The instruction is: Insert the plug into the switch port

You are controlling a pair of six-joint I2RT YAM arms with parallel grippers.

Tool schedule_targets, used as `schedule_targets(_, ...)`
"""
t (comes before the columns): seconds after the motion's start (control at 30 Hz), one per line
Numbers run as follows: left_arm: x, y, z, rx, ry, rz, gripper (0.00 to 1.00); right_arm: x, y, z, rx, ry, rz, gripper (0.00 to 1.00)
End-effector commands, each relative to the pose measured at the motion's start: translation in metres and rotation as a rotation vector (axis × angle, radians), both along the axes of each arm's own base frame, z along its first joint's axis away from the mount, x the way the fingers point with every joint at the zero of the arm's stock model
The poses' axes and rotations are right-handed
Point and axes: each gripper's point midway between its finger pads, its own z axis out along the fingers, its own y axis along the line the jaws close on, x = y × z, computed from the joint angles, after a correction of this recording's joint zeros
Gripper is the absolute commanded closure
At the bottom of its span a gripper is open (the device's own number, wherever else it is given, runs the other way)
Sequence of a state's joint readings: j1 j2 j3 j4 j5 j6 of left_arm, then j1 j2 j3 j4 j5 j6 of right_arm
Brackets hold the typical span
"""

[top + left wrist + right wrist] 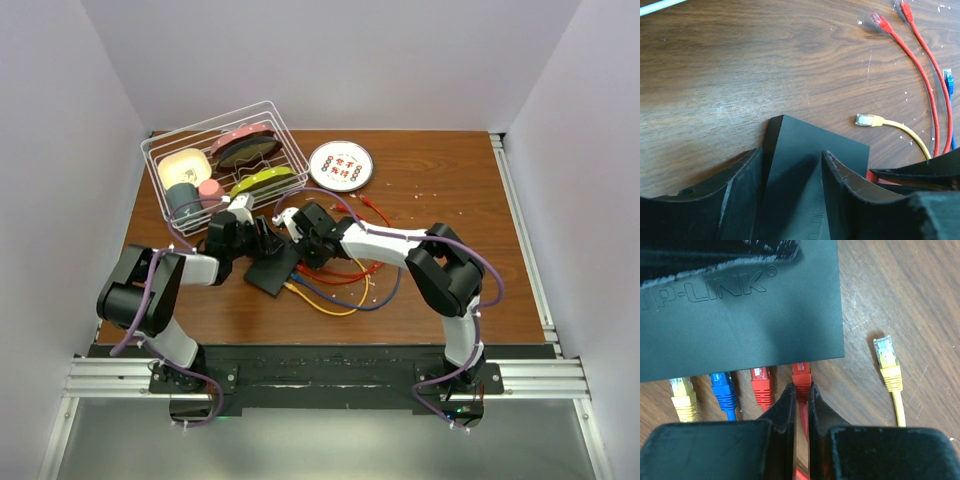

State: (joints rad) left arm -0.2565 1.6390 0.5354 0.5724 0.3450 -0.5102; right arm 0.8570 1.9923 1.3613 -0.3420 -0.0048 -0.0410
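Note:
The switch [740, 315] is a flat black box marked TP-LINK; it lies mid-table [272, 272]. Along its right edge sit a yellow [682, 390], a blue [722, 385] and a red plug [761, 380]. My right gripper [800, 387] [303, 250] is shut on a second red plug [801, 372], whose tip is in a port at the switch's edge. My left gripper [791, 152] [262, 245] has its fingers apart around a corner of the switch [790, 135]; I cannot tell whether they touch it.
A loose yellow plug [886, 357] [867, 120] lies right of the switch. Loose red plugs [880, 21] and a blue one [948, 80] lie farther out. Coiled cables [340, 290] trail off to the right. A wire dish rack [160, 150] and a round white plate [340, 165] stand at the back.

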Motion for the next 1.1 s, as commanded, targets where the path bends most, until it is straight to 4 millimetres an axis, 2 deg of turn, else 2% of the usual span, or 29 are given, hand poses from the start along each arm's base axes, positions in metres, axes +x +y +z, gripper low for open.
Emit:
schedule_targets(0.0, -0.033, -0.043, 0.031, -0.123, 0.027, -0.216, 0.42, 0.046, 0.053, 0.079, 0.268, -0.263, -0.023, 0.96)
schedule_targets(0.03, -0.032, -0.041, 0.031, -0.118, 0.027, -0.206, 0.4, 0.045, 0.052, 0.079, 0.266, -0.264, -0.026, 0.96)
schedule_targets(0.17, -0.026, -0.028, 0.042, -0.093, 0.0, -0.14, 0.26, 0.047, 0.046, 0.087, 0.263, -0.281, -0.055, 0.78)
schedule_targets(0.2, -0.024, -0.023, 0.048, -0.08, -0.017, -0.116, 0.24, 0.047, 0.043, 0.09, 0.262, -0.287, -0.062, 0.69)
schedule_targets(0.27, -0.019, -0.016, 0.058, -0.067, -0.044, -0.085, 0.18, 0.046, 0.039, 0.099, 0.267, -0.301, -0.073, 0.62)
schedule_targets(0.3, -0.017, -0.011, 0.069, -0.052, -0.076, -0.062, 0.17, 0.046, 0.038, 0.102, 0.267, -0.304, -0.077, 0.54)
schedule_targets(0.37, -0.012, -0.006, 0.086, -0.038, -0.122, -0.033, 0.1, 0.044, 0.032, 0.111, 0.264, -0.314, -0.087, 0.47)
schedule_targets(0.4, -0.01, 0.0, 0.102, -0.023, -0.168, -0.007, 0.08, 0.043, 0.029, 0.114, 0.264, -0.318, -0.09, 0.43)
schedule_targets(0.43, -0.008, 0.003, 0.11, -0.015, -0.191, 0.009, 0.05, 0.043, 0.026, 0.119, 0.262, -0.33, -0.101, 0.36)
schedule_targets(0.5, -0.007, 0.01, 0.135, 0.005, -0.259, 0.037, 0.03, 0.04, 0.018, 0.134, 0.278, -0.347, -0.116, 0.29)
schedule_targets(0.63, -0.007, 0.025, 0.169, 0.045, -0.338, 0.098, 0.0, 0.032, 0.004, 0.165, 0.32, -0.393, -0.138, 0.09)
schedule_targets(0.67, -0.008, 0.028, 0.174, 0.06, -0.354, 0.102, 0.0, 0.03, -0.002, 0.168, 0.318, -0.401, -0.144, 0.06)
schedule_targets(0.7, -0.01, 0.031, 0.186, 0.063, -0.378, 0.117, 0.0, 0.026, -0.007, 0.183, 0.344, -0.419, -0.148, 0.04)
schedule_targets(0.73, -0.012, 0.032, 0.191, 0.064, -0.39, 0.121, 0.0, 0.023, -0.01, 0.19, 0.369, -0.417, -0.169, 0.03)
schedule_targets(0.77, -0.014, 0.035, 0.197, 0.063, -0.402, 0.13, 0.0, 0.02, -0.016, 0.19, 0.374, -0.42, -0.187, 0.02)
schedule_targets(0.8, -0.018, 0.037, 0.207, 0.06, -0.433, 0.134, 0.0, 0.016, -0.022, 0.207, 0.407, -0.445, -0.196, 0.02)
schedule_targets(0.83, -0.02, 0.037, 0.213, 0.051, -0.451, 0.135, 0.0, 0.014, -0.027, 0.212, 0.422, -0.458, -0.211, 0.02)
schedule_targets(0.87, -0.023, 0.038, 0.219, 0.044, -0.471, 0.137, 0.0, 0.011, -0.033, 0.208, 0.431, -0.463, -0.226, 0.02)
schedule_targets(0.9, -0.028, 0.039, 0.227, 0.031, -0.5, 0.139, 0.0, 0.01, -0.04, 0.213, 0.44, -0.483, -0.244, 0.01)
schedule_targets(0.93, -0.03, 0.04, 0.23, 0.024, -0.513, 0.143, 0.0, 0.006, -0.047, 0.227, 0.475, -0.51, -0.26, 0.01)
schedule_targets(0.97, -0.034, 0.041, 0.238, 0.012, -0.54, 0.151, 0.0, 0.003, -0.053, 0.224, 0.484, -0.513, -0.276, 0.02)
schedule_targets(1.03, -0.035, 0.044, 0.24, 0.01, -0.548, 0.164, 0.0, -0.002, -0.063, 0.239, 0.521, -0.542, -0.298, 0.01)
schedule_targets(1.07, -0.036, 0.044, 0.241, 0.009, -0.551, 0.166, 0.0, -0.004, -0.066, 0.236, 0.524, -0.539, -0.311, 0.01)
